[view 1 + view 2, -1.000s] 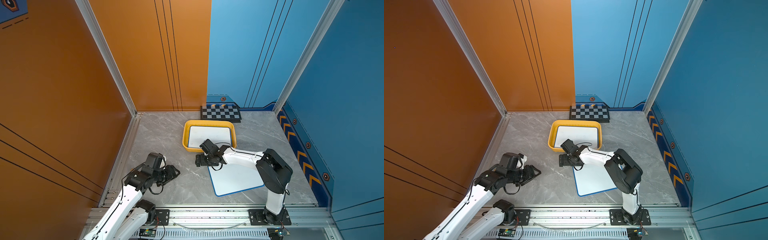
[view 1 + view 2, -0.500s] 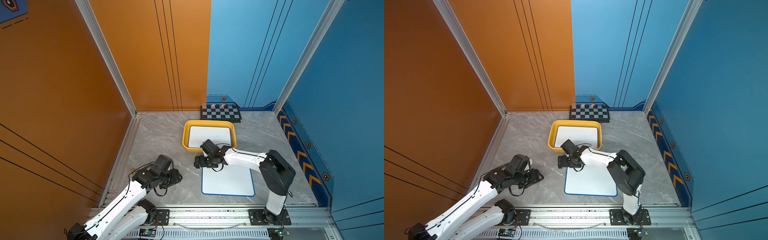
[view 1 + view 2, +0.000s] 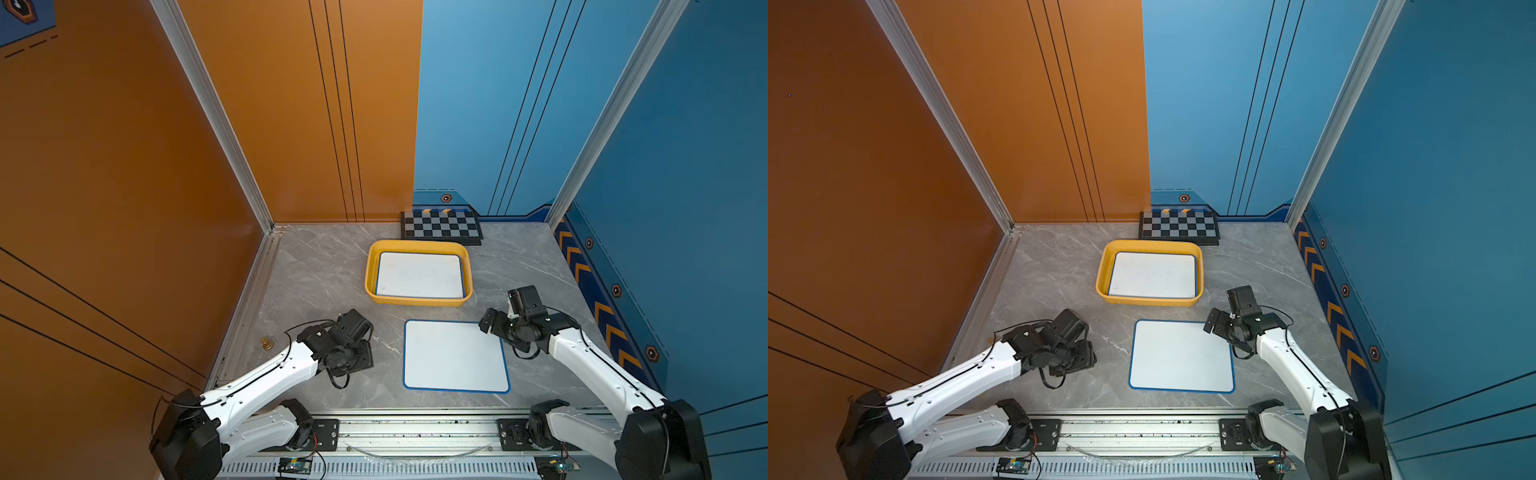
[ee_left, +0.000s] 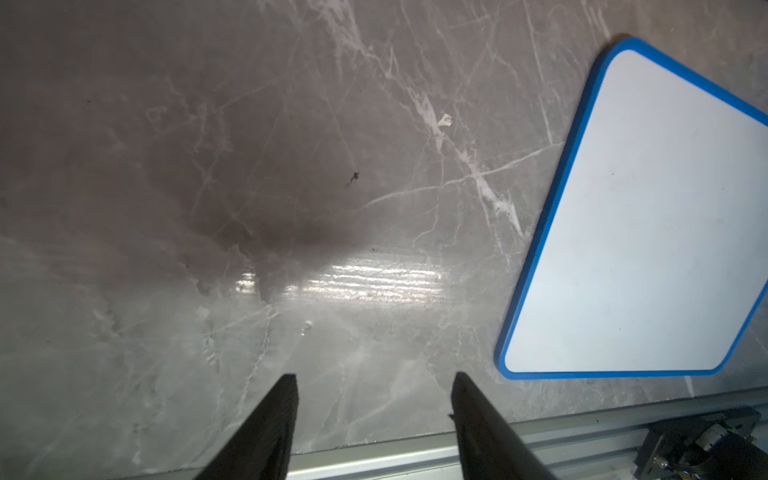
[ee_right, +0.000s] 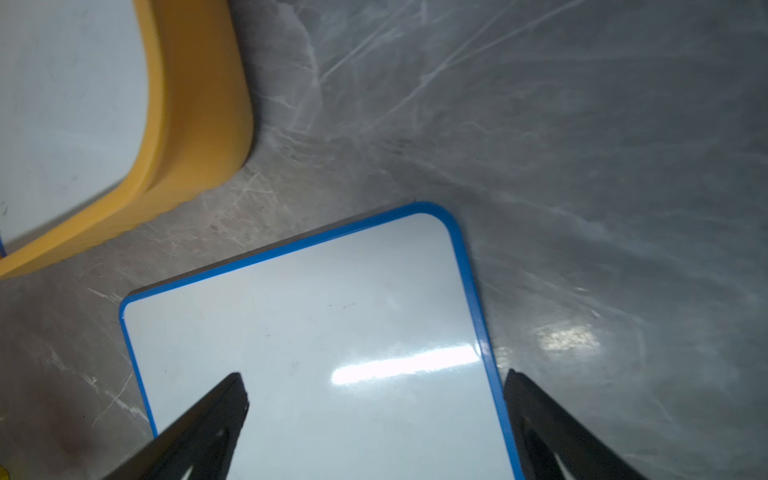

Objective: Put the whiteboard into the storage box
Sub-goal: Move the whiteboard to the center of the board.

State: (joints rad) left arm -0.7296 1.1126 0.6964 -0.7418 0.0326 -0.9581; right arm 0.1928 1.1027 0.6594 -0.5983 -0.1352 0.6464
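Observation:
A blue-edged whiteboard (image 3: 455, 355) (image 3: 1181, 355) lies flat on the grey table, just in front of the yellow storage box (image 3: 417, 300) (image 3: 1149, 301). Another whiteboard (image 3: 419, 274) lies inside the box. My right gripper (image 3: 489, 323) (image 5: 374, 374) stands open at the loose board's far right corner, one finger over the white face and the other outside the blue edge. It grips nothing. My left gripper (image 3: 365, 356) (image 4: 374, 376) is open over bare table, left of the board (image 4: 636, 216).
A black-and-grey checkerboard (image 3: 440, 226) lies against the back wall behind the box. A small brass piece (image 3: 266, 343) sits near the left wall. An aluminium rail (image 3: 415, 428) runs along the table's front edge. Orange and blue walls close in three sides.
The loose whiteboard went from tilted to square with the box. My right gripper left its far left corner and swung over to its far right corner. My left arm turned its wrist but stayed left of the board.

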